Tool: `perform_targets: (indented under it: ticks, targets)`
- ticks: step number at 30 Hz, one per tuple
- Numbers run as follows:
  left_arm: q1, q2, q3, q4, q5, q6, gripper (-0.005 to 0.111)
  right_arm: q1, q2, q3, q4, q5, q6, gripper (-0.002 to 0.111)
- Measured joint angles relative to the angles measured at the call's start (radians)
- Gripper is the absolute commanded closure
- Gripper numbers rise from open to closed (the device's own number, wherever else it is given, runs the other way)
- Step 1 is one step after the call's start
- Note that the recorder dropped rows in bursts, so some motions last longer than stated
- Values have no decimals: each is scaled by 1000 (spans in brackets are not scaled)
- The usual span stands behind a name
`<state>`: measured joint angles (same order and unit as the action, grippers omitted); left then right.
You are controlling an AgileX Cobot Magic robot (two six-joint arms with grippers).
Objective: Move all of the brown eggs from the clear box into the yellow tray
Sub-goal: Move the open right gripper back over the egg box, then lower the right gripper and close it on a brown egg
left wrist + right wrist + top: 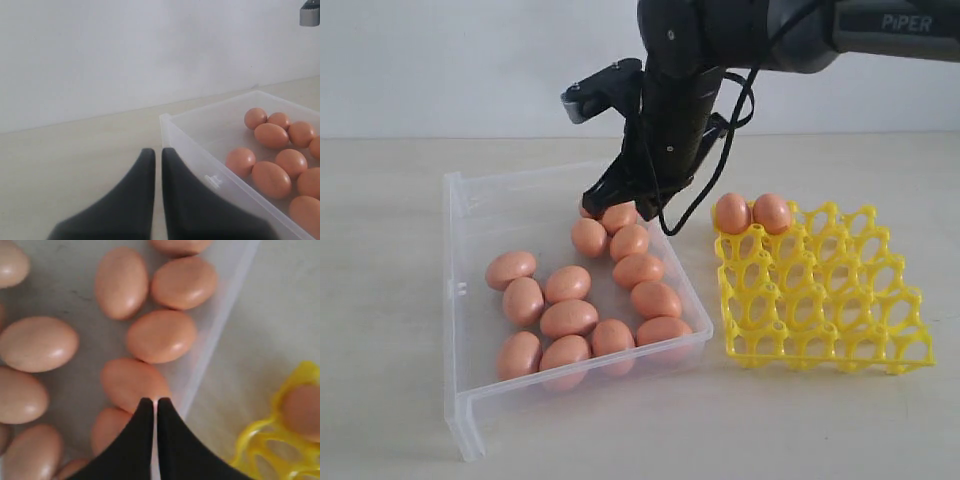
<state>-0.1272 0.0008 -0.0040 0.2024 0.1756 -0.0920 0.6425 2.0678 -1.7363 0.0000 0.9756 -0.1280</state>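
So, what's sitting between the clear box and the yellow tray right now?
Nothing but a bare strip of table separates the clear box from the yellow tray. The exterior view shows it; the right wrist view agrees.

My claw [608, 198] hangs in the air above the clear box's right wall, tips well above the brown eggs crowded near its far right corner. More eggs run in a line along the box's right wall, and the rest lie loose across its near half. The yellow tray [775, 325] sits on the counter [380, 250] just beside the box's right wall, with two eggs [732, 213] side by side in the cups at its far left corner.
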Motion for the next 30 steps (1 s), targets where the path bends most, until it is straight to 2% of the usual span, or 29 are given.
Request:
perform_targets:
  ticks: [4, 6, 9, 17, 30]
  targets:
    - [0, 0, 0, 0, 0, 0, 103, -21, 28, -79, 120, 22, -60, 85]
    - [0, 0, 0, 0, 0, 0, 103, -22, 40, -112, 149, 22, -71, 71]
    - [0, 0, 0, 0, 0, 0, 103, -23, 84, -164, 180, 35, -76, 58]
    - [0, 0, 0, 0, 0, 0, 103, -23, 264, -323, 189, 149, -95, 58]
    - [0, 0, 0, 0, 0, 0, 103, -14, 379, -528, 191, 154, -151, 58]
